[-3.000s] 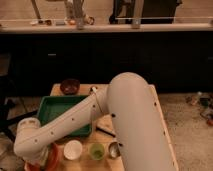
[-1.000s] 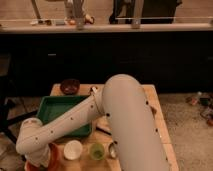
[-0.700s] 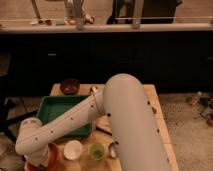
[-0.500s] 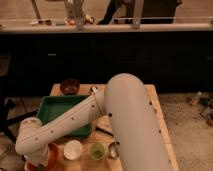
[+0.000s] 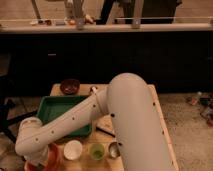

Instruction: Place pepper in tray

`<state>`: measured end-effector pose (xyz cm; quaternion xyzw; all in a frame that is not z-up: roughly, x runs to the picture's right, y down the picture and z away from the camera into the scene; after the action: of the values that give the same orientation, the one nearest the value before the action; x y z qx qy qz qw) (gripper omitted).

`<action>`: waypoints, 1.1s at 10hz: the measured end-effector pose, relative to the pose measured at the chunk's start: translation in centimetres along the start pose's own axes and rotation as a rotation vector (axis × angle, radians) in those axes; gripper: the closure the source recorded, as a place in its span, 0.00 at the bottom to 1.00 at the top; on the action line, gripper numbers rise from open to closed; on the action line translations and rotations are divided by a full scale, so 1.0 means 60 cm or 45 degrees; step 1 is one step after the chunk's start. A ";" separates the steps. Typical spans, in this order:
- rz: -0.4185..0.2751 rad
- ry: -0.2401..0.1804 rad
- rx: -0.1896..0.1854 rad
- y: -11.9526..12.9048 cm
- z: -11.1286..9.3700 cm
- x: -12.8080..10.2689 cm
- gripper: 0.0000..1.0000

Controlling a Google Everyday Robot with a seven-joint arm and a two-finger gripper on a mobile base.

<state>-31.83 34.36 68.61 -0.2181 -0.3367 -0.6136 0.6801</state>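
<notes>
Over three seconds the arm (image 5: 75, 122) has hardly moved, baring no more of the orange bowl (image 5: 50, 157) at 7 o'clock (the gripper, closed, sits hidden beneath the arm's end there).

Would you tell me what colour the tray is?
The tray is green, in the camera view; the hand, shut, is hidden lower left.
</notes>
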 end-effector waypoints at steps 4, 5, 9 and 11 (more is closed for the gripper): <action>-0.011 0.029 0.034 -0.007 -0.024 -0.007 1.00; -0.015 0.039 0.047 -0.009 -0.032 -0.008 1.00; -0.054 0.083 0.124 -0.039 -0.089 -0.001 1.00; -0.090 0.114 0.166 -0.064 -0.131 0.011 1.00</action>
<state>-34.12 27.76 63.30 -0.1338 -0.3528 -0.6231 0.6851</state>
